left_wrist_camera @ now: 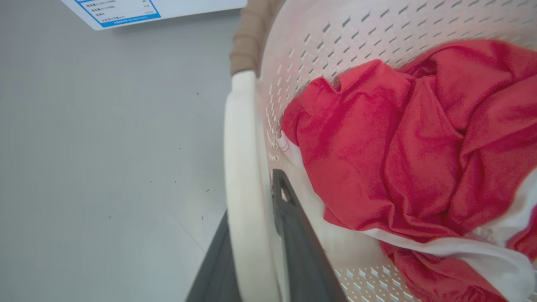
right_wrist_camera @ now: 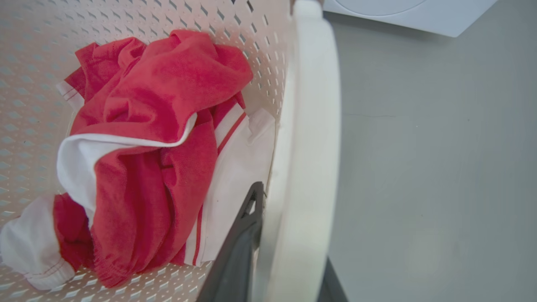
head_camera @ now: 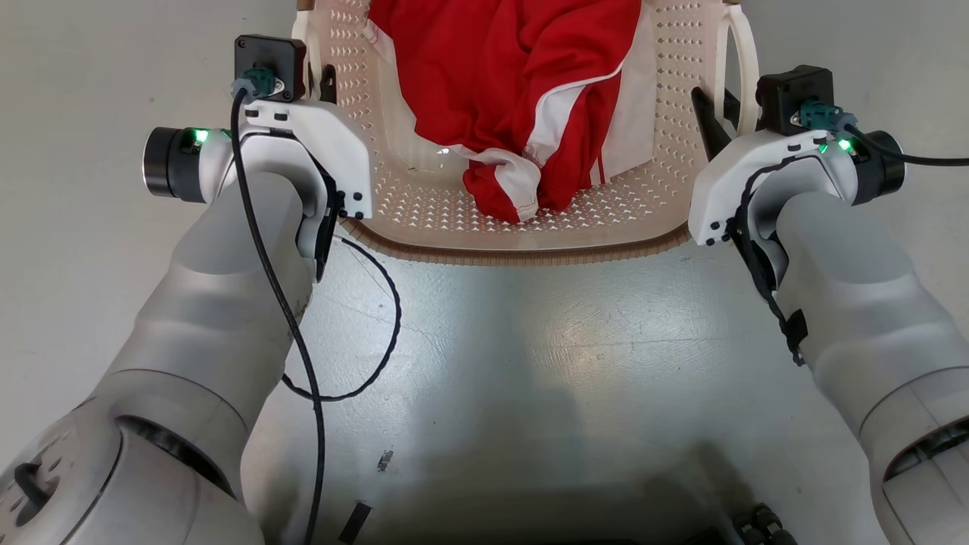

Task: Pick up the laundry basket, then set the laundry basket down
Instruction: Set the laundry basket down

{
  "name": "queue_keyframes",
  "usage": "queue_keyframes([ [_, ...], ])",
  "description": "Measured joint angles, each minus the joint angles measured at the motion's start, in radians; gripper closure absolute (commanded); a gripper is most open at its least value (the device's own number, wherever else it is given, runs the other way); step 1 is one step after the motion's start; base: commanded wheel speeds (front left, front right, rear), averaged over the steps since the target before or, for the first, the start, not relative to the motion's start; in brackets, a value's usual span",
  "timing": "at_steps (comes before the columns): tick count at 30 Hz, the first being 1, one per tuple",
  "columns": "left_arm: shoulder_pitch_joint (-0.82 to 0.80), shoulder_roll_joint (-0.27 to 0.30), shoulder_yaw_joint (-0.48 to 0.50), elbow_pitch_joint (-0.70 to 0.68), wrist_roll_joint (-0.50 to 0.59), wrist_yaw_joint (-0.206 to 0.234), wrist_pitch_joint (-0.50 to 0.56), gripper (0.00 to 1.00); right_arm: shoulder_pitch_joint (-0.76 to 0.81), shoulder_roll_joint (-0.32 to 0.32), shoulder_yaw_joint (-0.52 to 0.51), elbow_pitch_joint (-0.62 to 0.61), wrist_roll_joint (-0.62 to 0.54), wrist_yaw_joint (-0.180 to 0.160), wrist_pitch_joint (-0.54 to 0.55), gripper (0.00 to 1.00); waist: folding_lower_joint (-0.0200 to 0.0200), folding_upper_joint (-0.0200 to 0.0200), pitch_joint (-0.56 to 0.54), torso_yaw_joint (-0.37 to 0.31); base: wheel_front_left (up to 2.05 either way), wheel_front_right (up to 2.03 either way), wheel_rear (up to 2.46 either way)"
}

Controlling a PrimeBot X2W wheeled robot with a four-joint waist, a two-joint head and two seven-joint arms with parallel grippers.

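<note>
Between your 2 arms, straight ahead: laundry basket [head_camera: 530, 254], red garment [head_camera: 515, 76] inside, handle-to-handle line square across you. Left tool [left_wrist_camera: 251, 197] clamped on the basket's left handle [left_wrist_camera: 241, 167], right tool [right_wrist_camera: 293, 226] on its right handle [right_wrist_camera: 310, 126], 1 finger inside the wall each. Equal reach both sides; judge a level, matched move.

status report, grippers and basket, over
Left gripper shut on left handle, right gripper on right handle. Laundry basket between the arms, red and white clothes inside. White appliance just beyond it.
</note>
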Motion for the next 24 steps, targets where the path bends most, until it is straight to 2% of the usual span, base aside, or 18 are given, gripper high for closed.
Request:
queue_keyframes([
  [11, -0.002, 0.000, -0.005, 0.002, -0.003, 0.000, 0.001, 1.00, 0.001, 0.007, -0.062, 0.000, -0.042, 0.000, 0.001, 1.00, 0.0000, 0.0000, 0.006, -0.003, 0.00, 0.00, 0.00],
  [12, -0.002, 0.000, -0.005, 0.002, -0.003, 0.000, 0.001, 1.00, 0.001, 0.007, -0.062, 0.000, -0.042, 0.000, 0.001, 0.58, 0.0000, 0.0000, 0.006, -0.003, 0.00, 0.00, 0.00],
  [13, -0.004, 0.000, -0.005, 0.002, -0.003, 0.000, 0.001, 1.00, 0.001, 0.007, -0.069, 0.000, -0.050, 0.001, 0.001, 0.00, -0.0001, 0.0000, 0.007, -0.004, 0.00, 0.00, 0.00],
  [15, -0.014, -0.001, -0.001, 0.002, -0.008, 0.002, 0.001, 1.00, 0.002, 0.007, -0.091, -0.001, -0.068, 0.009, 0.000, 0.00, 0.0000, 0.0000, 0.007, -0.003, 0.00, 0.00, 0.00],
  [16, -0.019, -0.001, -0.001, 0.003, -0.009, 0.009, 0.002, 0.00, 0.002, 0.007, -0.097, -0.002, -0.075, 0.009, -0.002, 0.00, 0.0000, 0.0000, 0.007, -0.003, 0.00, 0.00, 0.00],
  [24, -0.012, 0.006, 0.009, 0.004, -0.028, 0.017, 0.019, 0.00, 0.013, 0.008, -0.182, -0.004, -0.151, 0.010, -0.009, 0.00, 0.0000, 0.0000, -0.028, -0.003, 0.00, 0.00, 0.00],
])
